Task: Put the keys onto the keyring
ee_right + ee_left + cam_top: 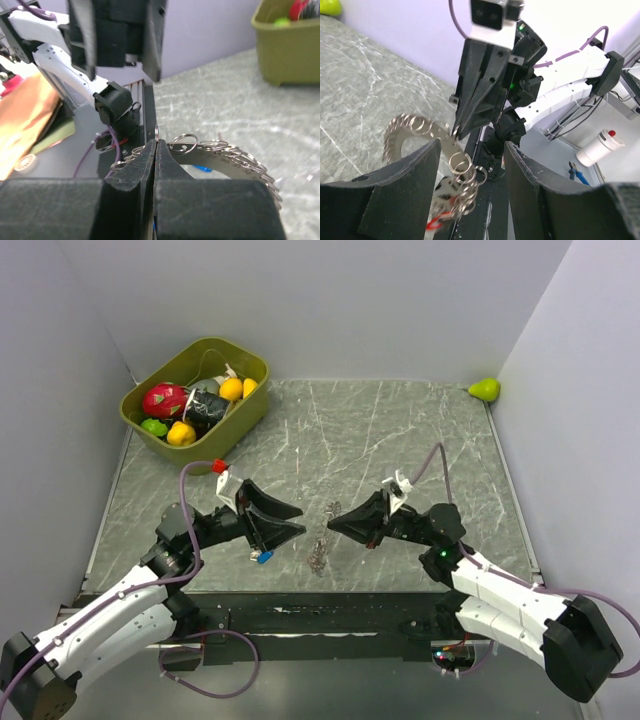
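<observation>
We see the right gripper (331,522) closed tight, its two fingertips pinching the keyring (407,134) by one edge and holding it off the tabletop (400,440). The hold is over the middle of the tabletop's width, toward its near edge. The left gripper (300,520) faces it from the left, tip towards tip. Its fingers are spread well apart with nothing between them, and they stand just beside the keyring without gripping it.

From above, the keyring's long axis runs from the pinch towards the near edge, trailing down in a blurred streak. From the left wrist, we see a silvery arc curving away from the pinch, strung with many small rings, and a bunch of rings hanging below it. A blurred red piece (438,223) shows at the bottom of that bunch; we cannot tell whether it is threaded on.

A blue-headed key (264,557) shows just on the near side of the left gripper, apart from the keyring.

A green bin (252,365) of fruit toys sits at the far left corner, and a toy pear (485,390) at the far right corner.
</observation>
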`<state>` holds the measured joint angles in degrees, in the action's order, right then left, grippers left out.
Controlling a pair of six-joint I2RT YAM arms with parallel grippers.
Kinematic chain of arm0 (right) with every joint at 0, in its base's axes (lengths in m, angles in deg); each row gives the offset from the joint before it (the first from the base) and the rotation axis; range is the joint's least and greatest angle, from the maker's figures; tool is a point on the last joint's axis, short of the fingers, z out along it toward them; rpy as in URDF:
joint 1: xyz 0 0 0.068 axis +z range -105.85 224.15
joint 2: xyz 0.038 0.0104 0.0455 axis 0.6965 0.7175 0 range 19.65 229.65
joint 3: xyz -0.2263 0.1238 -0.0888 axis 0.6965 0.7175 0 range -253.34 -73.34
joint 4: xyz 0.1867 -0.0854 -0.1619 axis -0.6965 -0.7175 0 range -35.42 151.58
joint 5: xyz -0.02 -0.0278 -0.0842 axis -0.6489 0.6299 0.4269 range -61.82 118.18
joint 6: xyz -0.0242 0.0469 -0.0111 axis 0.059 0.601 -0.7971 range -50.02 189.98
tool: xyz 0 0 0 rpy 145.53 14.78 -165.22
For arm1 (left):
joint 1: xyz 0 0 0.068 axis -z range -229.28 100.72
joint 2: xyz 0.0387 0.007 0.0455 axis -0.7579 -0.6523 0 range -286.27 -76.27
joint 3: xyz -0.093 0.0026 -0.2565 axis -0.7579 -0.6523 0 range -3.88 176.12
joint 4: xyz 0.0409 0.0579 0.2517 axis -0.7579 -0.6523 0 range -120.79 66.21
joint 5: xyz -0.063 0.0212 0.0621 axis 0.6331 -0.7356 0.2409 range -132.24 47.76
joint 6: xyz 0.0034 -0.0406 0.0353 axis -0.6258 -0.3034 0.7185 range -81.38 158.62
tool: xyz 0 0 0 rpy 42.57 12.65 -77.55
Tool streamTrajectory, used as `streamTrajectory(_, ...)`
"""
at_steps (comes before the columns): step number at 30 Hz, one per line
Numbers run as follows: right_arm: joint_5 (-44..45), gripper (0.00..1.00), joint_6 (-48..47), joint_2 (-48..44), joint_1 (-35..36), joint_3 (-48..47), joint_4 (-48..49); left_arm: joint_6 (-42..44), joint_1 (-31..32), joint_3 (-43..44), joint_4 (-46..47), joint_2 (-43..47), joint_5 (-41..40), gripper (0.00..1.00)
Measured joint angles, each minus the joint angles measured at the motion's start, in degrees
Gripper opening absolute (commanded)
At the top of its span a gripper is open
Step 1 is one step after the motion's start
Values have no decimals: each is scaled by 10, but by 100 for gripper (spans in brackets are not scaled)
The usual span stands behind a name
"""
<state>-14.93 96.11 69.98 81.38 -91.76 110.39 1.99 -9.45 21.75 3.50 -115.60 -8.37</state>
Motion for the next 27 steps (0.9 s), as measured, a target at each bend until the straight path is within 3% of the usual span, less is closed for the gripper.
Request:
streamTrajectory(4, -15, 0, -36, -18, 0, 0, 14, 4, 0, 0, 3, -4, 15, 61)
streamTrajectory(18, -223, 0, -150, -13, 1, 50, 170, 23, 0, 0, 3, -36, 57, 62)
streamTrajectory(27, -299, 0, -198, -56, 2, 61, 215, 42, 0, 0, 2, -23, 68, 63)
